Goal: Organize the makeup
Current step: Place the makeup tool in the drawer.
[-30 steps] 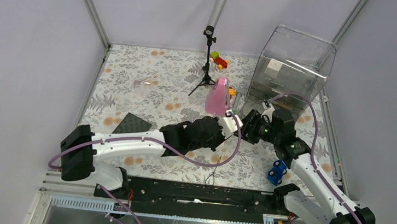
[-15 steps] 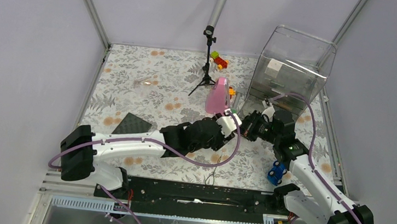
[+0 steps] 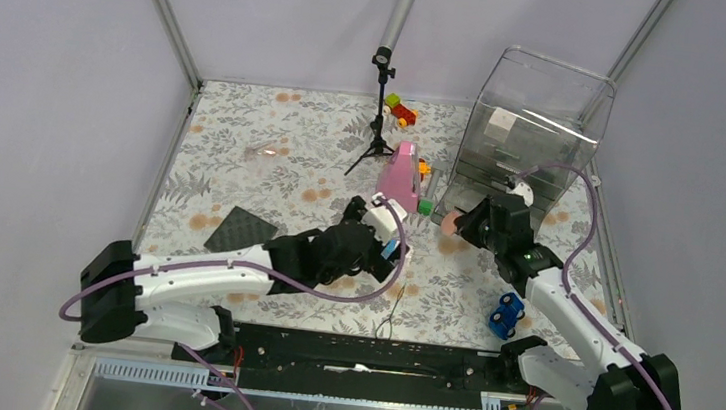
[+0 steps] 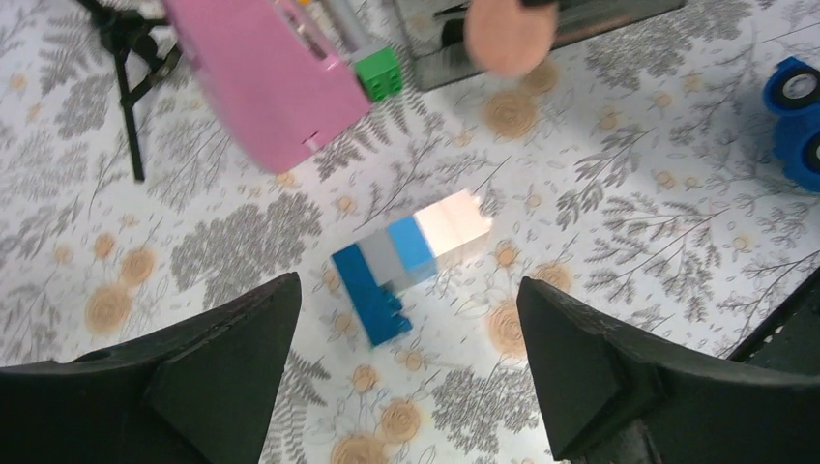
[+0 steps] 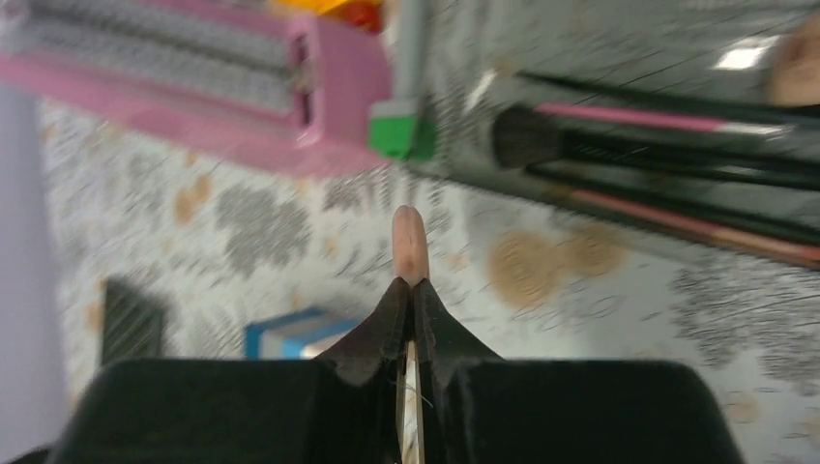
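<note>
Peach-coloured and round, the sponge (image 5: 408, 242) sits pinched edge-on in my right gripper (image 5: 411, 290), held above the table near the clear organizer (image 3: 551, 93); I judge it light, soft and squashy, so a gentle rim pinch suits; my left gripper (image 4: 406, 290) hangs wide open, empty.

Top camera: high, behind arm bases, looking down and forward, far enough for whole table (image 3: 244, 143).
Left wrist camera: close above tabletop, facing down between left gripper (image 4: 408, 290) fingers.
Right wrist camera: low, very close, blurred, sighting along right gripper (image 5: 409, 285).
All three share pink cone (image 3: 400, 178), green block (image 4: 379, 72), blue block (image 4: 387, 266), peach sponge (image 4: 510, 37).
</note>
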### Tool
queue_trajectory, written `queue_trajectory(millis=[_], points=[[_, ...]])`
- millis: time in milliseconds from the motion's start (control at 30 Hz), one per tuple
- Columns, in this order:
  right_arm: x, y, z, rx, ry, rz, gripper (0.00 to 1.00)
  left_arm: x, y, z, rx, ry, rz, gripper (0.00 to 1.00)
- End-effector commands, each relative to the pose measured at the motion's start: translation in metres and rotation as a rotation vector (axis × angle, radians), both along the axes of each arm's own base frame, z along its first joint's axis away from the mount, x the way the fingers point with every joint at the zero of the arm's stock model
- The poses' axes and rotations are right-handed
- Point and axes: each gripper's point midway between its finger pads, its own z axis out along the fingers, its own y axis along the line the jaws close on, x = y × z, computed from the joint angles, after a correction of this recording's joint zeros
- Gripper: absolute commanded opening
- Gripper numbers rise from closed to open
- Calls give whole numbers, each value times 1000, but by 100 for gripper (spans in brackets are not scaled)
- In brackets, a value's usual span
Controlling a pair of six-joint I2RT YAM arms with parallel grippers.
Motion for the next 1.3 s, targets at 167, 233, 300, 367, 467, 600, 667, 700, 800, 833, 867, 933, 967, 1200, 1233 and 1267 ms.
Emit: queue_trajectory(millis=[167, 233, 300, 367, 467, 600, 667, 700, 800, 833, 867, 933, 967, 1200, 1233, 1267], points=[[56, -82, 14, -257, -164, -423, 3, 7, 62, 5, -140, 57, 167, 95], [65, -93, 18, -278, -180, -469, 4, 10, 72, 8, -170, 62, 184, 96], [73, -102, 22, -291, -192, -494, 11, 14, 81, 12, -196, 64, 208, 97], [80, -107, 22, -302, -181, -495, 30, 21, 88, 15, -213, 70, 243, 97], [83, -112, 17, -304, -156, -488, 50, 35, 99, 14, -221, 99, 307, 98], [78, -119, 19, -306, -163, -480, 58, 52, 108, 24, -277, 91, 358, 99], [76, -121, 22, -317, -174, -468, 59, 62, 114, 35, -321, 73, 390, 99], [74, -121, 24, -320, -180, -460, 59, 69, 118, 39, -340, 67, 410, 99], [69, -118, 27, -313, -186, -424, 60, 93, 140, 53, -382, 44, 509, 99], [67, -115, 28, -304, -185, -408, 61, 101, 147, 57, -394, 40, 543, 98], [65, -112, 28, -294, -187, -390, 61, 110, 155, 61, -408, 35, 580, 98], [60, -106, 27, -276, -190, -355, 62, 129, 173, 66, -441, 33, 657, 96], [59, -105, 27, -276, -194, -349, 62, 140, 182, 71, -466, 31, 696, 95], [53, -107, 24, -309, -196, -323, 62, 215, 245, 58, -572, 36, 929, 76], [52, -107, 23, -311, -196, -320, 63, 225, 252, 53, -566, 48, 954, 76], [52, -107, 23, -311, -196, -319, 63, 235, 259, 44, -550, 68, 979, 76]])
